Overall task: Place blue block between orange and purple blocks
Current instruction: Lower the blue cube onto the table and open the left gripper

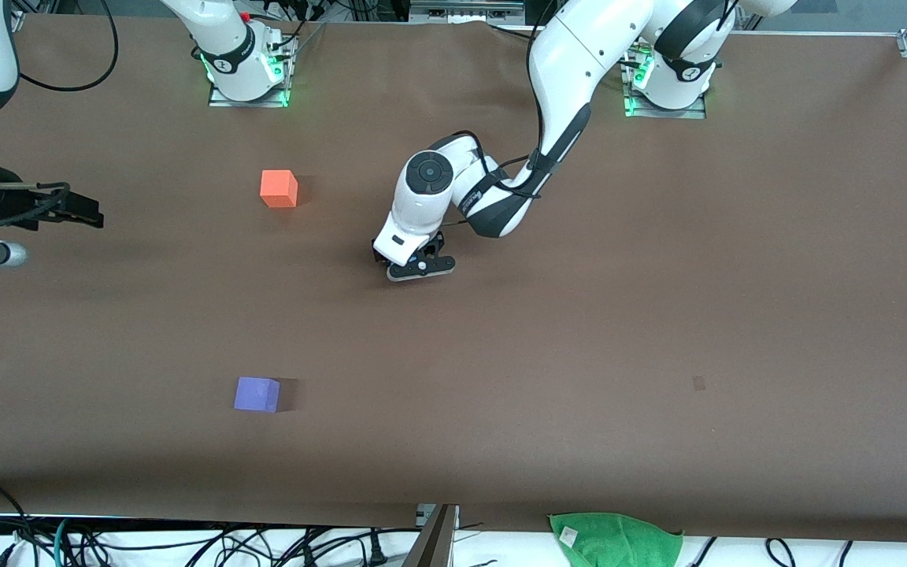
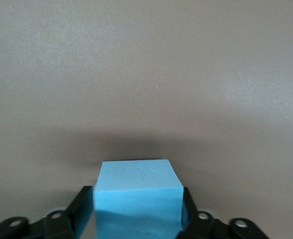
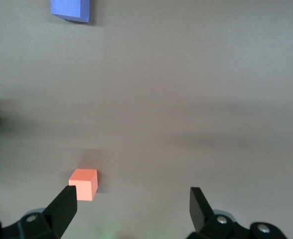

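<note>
**Sky-blue cube framed by the left gripper's fingers at mid-table**

The left arm, reaching from its base at the top of the front view, has its gripper [image 1: 420, 266] lowered to the brown matte table surface [image 1: 658, 315] about mid-table. In the left wrist view, the small matte sky-blue cube [image 2: 138, 196] sits between the two black fingers [image 2: 79, 209] of the left gripper [image 2: 136, 211]. One finger lies along each side face of the cube, and the cube fills the gap between them. Whether the finger pads press on the cube or stand just off it cannot be told. The cube's upper face shows plain and level, and a soft shadow lies on the table just next to it. In the front view the cube is hidden under the left wrist.

The small matte bright-orange cube [image 1: 279, 188] rests on the table toward the right arm's end, farther from the front camera than the left gripper. The small matte violet-purple cube [image 1: 257, 394] rests nearer to the front camera, well apart from the orange cube. The left gripper with the blue cube lies toward the left arm's end of both.

The right gripper [image 1: 79, 213] waits above the table edge at the right arm's end. In the right wrist view its black fingers [image 3: 64, 209] stand wide apart with nothing between them; the orange cube [image 3: 83, 183] lies on the table below, near one fingertip.
</note>
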Tool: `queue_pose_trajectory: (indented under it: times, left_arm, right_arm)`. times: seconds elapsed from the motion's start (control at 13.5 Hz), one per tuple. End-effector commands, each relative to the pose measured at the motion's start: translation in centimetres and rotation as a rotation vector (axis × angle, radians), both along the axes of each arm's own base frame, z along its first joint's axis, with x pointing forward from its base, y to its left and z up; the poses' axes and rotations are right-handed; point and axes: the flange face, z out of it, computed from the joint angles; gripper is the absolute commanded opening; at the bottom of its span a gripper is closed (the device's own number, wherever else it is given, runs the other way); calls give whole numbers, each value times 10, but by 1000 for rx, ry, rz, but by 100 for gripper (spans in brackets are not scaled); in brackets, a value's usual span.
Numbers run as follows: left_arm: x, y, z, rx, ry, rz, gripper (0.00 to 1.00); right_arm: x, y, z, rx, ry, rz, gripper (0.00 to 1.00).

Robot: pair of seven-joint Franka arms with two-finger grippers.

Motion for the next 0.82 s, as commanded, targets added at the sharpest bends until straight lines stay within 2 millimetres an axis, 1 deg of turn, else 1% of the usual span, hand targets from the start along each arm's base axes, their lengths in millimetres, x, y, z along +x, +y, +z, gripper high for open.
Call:
queue_pose_trajectory:
  times: [0.0,0.07,0.15,0.22,0.37,0.45,0.52,0.59,0.74]
  left_arm:
    - [5,-6,9,11,-57,-28,100]
    - [8,-5,19,4,-69,-28,100]
    - [17,1,33,-8,-78,-10,100]
    - [28,12,52,-14,-83,9,100]
    - [50,38,76,-11,-77,56,100]
    - [60,51,82,2,-63,74,100]
    - [73,67,93,11,-54,97,100]
    - [79,77,104,15,-35,105,100]
    - [94,108,150,3,-2,72,100]
  right_arm:
    - [5,8,-2,19,-4,0,100]
    - [7,12,-6,19,2,6,100]
    - [9,15,-9,21,-1,10,100]
    - [10,17,-11,24,-4,13,100]
    - [13,30,-19,25,7,34,100]
    - [14,37,-19,25,3,45,100]
    - [15,46,-23,27,1,57,100]
    - [16,52,-25,27,3,68,100]
    - [18,75,-32,77,4,87,100]
